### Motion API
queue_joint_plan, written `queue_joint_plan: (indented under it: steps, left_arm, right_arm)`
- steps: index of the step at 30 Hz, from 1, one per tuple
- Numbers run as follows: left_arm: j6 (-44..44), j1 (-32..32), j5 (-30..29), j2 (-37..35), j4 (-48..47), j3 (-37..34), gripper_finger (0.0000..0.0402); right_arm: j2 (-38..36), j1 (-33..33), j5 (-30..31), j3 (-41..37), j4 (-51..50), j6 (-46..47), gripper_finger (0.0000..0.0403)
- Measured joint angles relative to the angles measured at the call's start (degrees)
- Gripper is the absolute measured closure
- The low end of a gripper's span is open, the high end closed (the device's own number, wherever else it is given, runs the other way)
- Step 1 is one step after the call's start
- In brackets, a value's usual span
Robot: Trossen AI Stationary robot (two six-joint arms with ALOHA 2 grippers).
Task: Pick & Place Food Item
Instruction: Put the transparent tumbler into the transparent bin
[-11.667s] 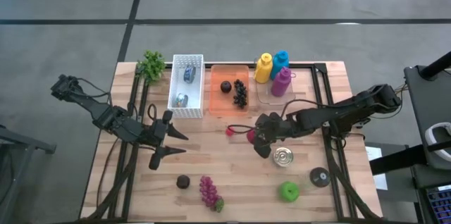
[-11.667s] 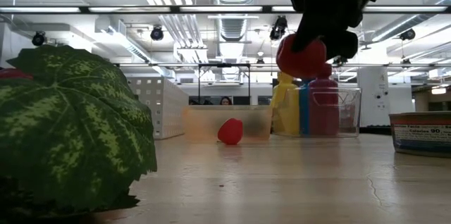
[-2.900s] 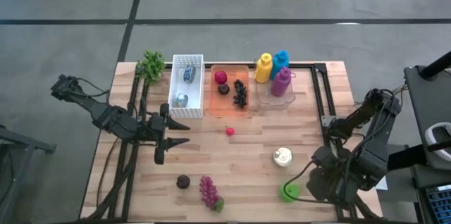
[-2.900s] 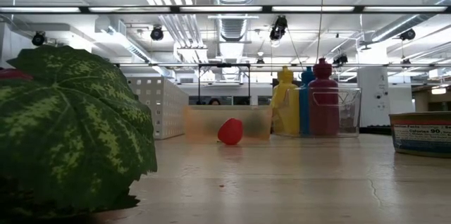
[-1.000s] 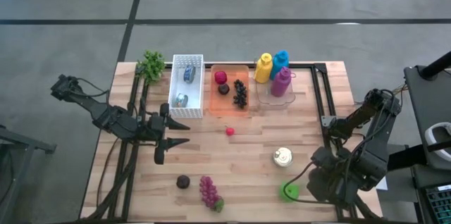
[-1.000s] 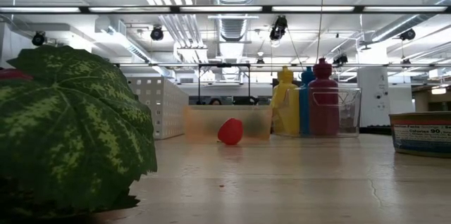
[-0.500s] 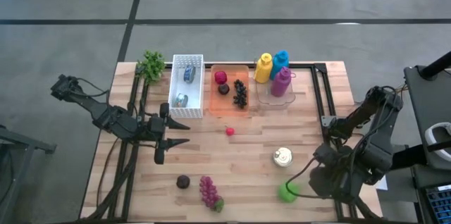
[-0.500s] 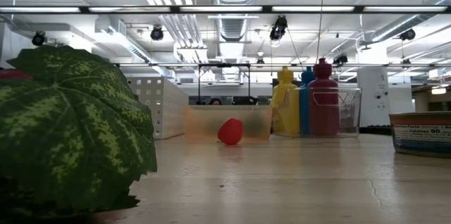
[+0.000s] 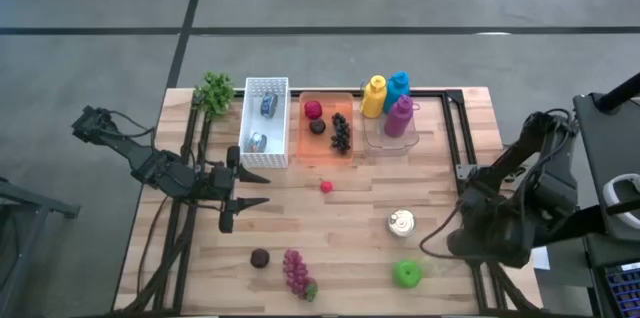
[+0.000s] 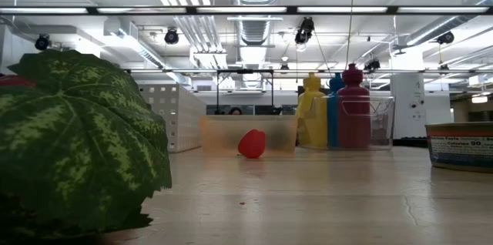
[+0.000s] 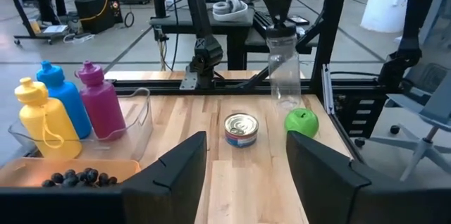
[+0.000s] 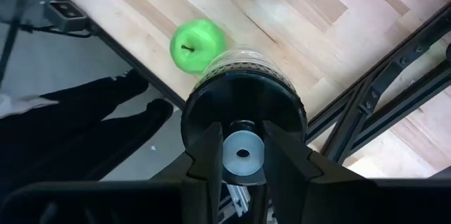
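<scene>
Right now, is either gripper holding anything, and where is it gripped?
The right gripper holds a clear jar by its black lid, above the table's edge. The left gripper holds nothing.

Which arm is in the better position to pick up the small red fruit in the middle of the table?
Left. The left gripper is open, empty and beside the red fruit. The right gripper is at the table's right edge, shut on a clear jar.

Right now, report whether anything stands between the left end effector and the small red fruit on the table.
Nothing visible does. Only bare table lies between the open left end effector and the small red fruit.
</scene>
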Motion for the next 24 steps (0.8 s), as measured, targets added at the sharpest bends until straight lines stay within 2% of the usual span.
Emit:
queue_joint_plan:
  steps: [5, 14, 17, 24]
  left_arm:
    - [0.98, 0.00, 0.02, 0.02, 0.00, 0.00, 0.0195]
    - [0.98, 0.00, 0.02, 0.00, 0.00, 0.00, 0.0190]
    - [0.98, 0.00, 0.02, 0.00, 0.00, 0.00, 0.0191]
    - [0.98, 0.00, 0.02, 0.01, 0.02, 0.00, 0.0202]
  right_arm:
    - [-2.92, -0.04, 1.44, 0.02, 0.01, -1.69, 0.0326]
    - [-5.63, -1.51, 17.97, 0.02, 0.06, -7.12, 0.0326]
    - [-5.98, -4.30, 21.25, 0.02, 0.03, -11.36, 0.0326]
    - [-6.20, -15.63, 21.59, 0.95, -0.01, -25.43, 0.0326]
